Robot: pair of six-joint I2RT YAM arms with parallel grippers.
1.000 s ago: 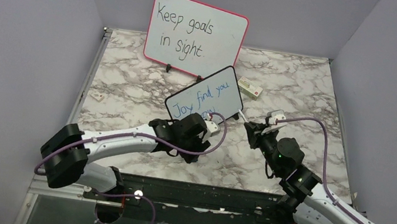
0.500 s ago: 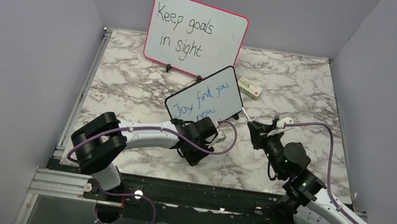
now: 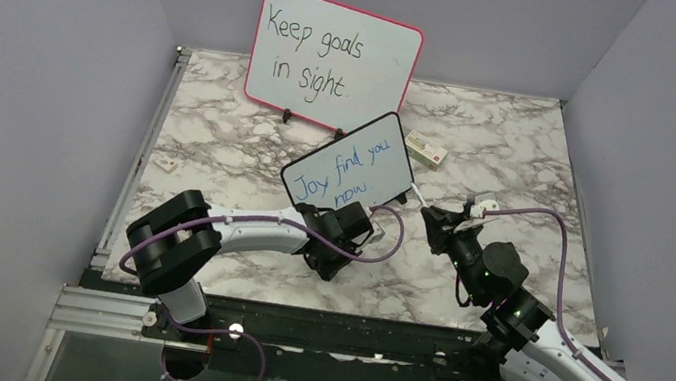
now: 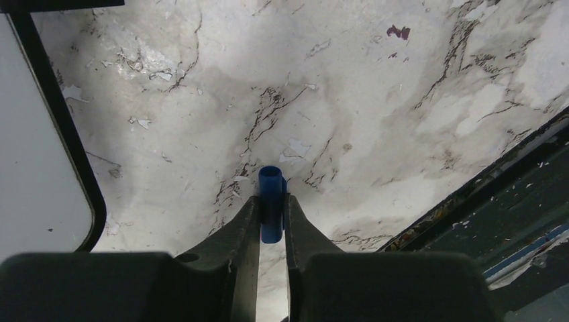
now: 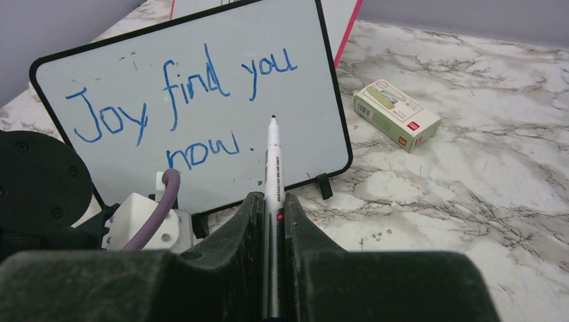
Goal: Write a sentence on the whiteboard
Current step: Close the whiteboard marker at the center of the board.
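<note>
Blue slanted handwriting, the sentence [image 5: 181, 100], runs across the whiteboard [image 5: 305, 127] in two lines: "Joy find you" and, under it, "now." with a full stop. This black-framed board stands tilted on small black feet near the middle of the table [image 3: 221, 133], just beyond both wrists. Behind it, propped near the back wall, the pink-framed board [image 3: 333, 58] reads "Keep goals in sight." in black. A green and white box [image 5: 396, 115] lies on the table to the right of the small board. Its red logo and fine print are too small to read. The white marker [image 5: 272, 157] has tiny print down its barrel, also illegible.

The right gripper [image 5: 273, 201] has its jaws closed on that marker, black tip towards the board's lower right part; whether the tip touches cannot be told. The left gripper [image 4: 272, 204] is clamped on a blue cap [image 4: 270, 180] low over the table.

The left wrist view catches only a rounded corner of the board at its left edge. From the right wrist, the left arm's wrist and a purple cable [image 5: 168, 194] cover the board's lower left corner, and only a sliver of pink frame shows. A small pale item [image 3: 166, 165] near the table's left edge is too small to identify.

The tabletop is white marble pattern with dark veins, scuffed and flaked up close, with a dark red fleck [image 4: 397, 31]. Plain lilac walls [image 3: 31, 54] close it in on three sides.
</note>
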